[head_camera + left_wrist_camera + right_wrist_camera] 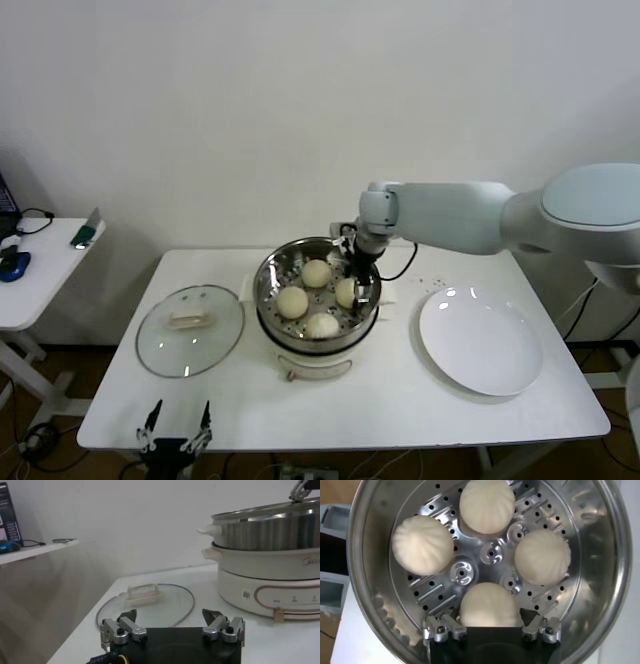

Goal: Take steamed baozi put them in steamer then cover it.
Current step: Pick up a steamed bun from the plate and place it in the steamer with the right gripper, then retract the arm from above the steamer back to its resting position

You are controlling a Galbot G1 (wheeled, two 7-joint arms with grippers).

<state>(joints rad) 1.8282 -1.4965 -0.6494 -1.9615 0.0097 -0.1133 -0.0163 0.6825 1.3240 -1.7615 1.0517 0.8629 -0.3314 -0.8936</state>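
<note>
Head view gives me the white bench (300,410) with the steamer (268,290) near its middle: a shiny steel pot with a perforated tray, sitting on a white base. All four steamed baozi (317,273) lie inside on the tray, at roughly 12, 3, 6 and 9 o'clock around the centre, each apart from its neighbours. My right tool (362,276) reaches down over the 3 o'clock side of the pot, just above the bun there. From the right wrist camera I see its fingers (442,630) spread wide on either side of the nearest bun (489,606), jaws open and not pressing it, so nothing is gripped.

At 9 o'clock from the steamer, the glass lid (190,330) rests flat on the bench, its pale handle up. At 3 o'clock lies a white plate (481,340), bare.

My left tool (176,427) is parked at the bench's near edge, at 6 o'clock from the lid, jaws open and holding nothing. Its wrist camera looks across the lid toward the steamer's white base (270,587), where I can make out a grey logo at the frame edge that seems to begin "Mid", a small square label and tiny control markings too small to read.

A second white table (40,280) stands off to the left with a few small items.
</note>
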